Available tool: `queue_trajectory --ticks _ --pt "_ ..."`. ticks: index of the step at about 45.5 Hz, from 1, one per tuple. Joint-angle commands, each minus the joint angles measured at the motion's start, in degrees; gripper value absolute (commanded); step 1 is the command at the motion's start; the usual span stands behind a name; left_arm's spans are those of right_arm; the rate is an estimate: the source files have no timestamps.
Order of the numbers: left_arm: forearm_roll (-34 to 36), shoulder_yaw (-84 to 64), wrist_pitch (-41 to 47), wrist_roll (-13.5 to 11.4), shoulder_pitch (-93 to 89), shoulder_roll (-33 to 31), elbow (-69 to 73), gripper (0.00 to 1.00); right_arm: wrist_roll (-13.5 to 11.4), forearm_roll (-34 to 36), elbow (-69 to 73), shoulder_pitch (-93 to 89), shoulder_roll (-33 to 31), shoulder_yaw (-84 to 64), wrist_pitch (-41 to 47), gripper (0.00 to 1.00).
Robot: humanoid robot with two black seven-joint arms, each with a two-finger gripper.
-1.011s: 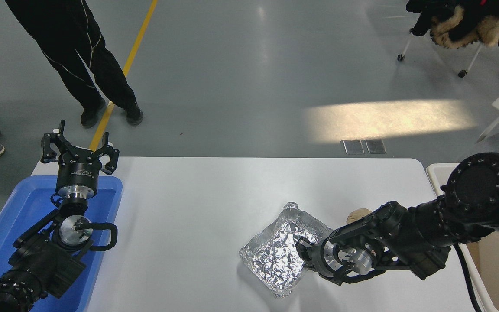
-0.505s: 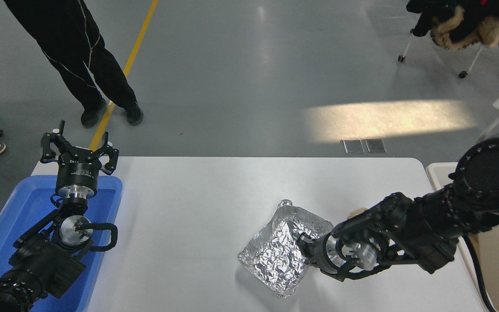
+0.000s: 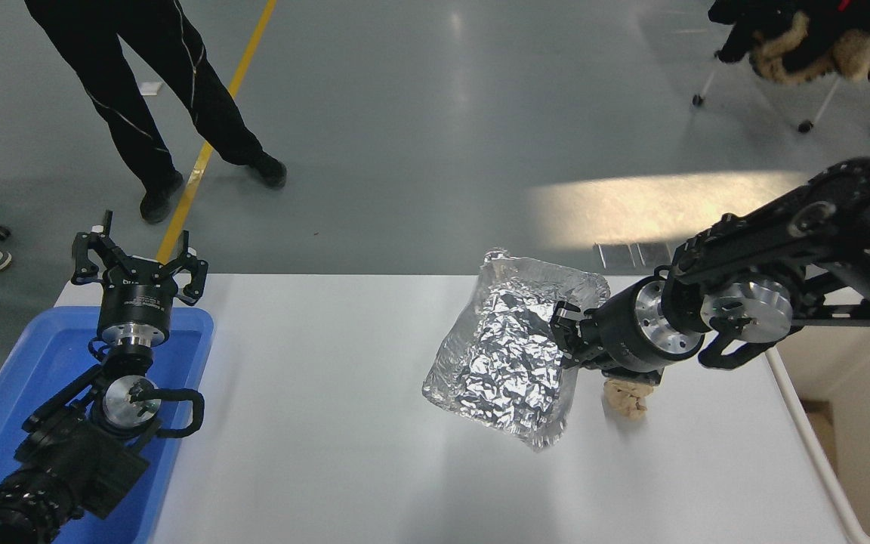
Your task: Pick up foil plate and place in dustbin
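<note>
The foil plate (image 3: 510, 351), a wrinkled silver tray, hangs tilted above the white table (image 3: 314, 423), its inside turned toward the camera. My right gripper (image 3: 565, 332) is shut on the plate's right rim and reaches in from the right edge. The cream dustbin (image 3: 869, 453) shows only partly at the lower right, beyond the table's right edge. My left gripper (image 3: 137, 268) stands open over the blue tray at the far left, parked.
A small tan lumpy ball (image 3: 626, 398) lies on the table just below my right wrist. The blue tray (image 3: 20, 393) sits at the left edge. A person (image 3: 155, 91) in black stands beyond the far left corner. A chair (image 3: 805, 45) stands at the top right.
My right gripper has lifted the foil plate off the table, up and to the right, tilting it. The tan ball is now uncovered. The person has stepped to the right.
</note>
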Motion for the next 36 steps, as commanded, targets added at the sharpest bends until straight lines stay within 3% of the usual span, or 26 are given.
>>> queue_trajectory --ticks 1,10,23,36 --pt "0.0 0.0 0.0 0.0 -0.1 0.0 0.0 0.99 0.0 -0.2 1.5 16.6 -0.9 -4.1 14.9 0.00" --pt "0.0 0.0 0.0 -0.1 0.0 0.0 0.0 0.99 0.0 -0.2 1.5 21.6 -1.3 -6.6 19.7 0.00" --pt "0.0 0.0 0.0 -0.1 0.0 0.0 0.0 0.99 0.0 -0.9 1.5 19.1 -1.9 -7.8 18.7 0.00" --pt "0.0 0.0 0.0 -0.1 0.0 0.0 0.0 0.99 0.0 -4.4 -4.2 0.1 -4.3 -13.5 6.1 0.00"
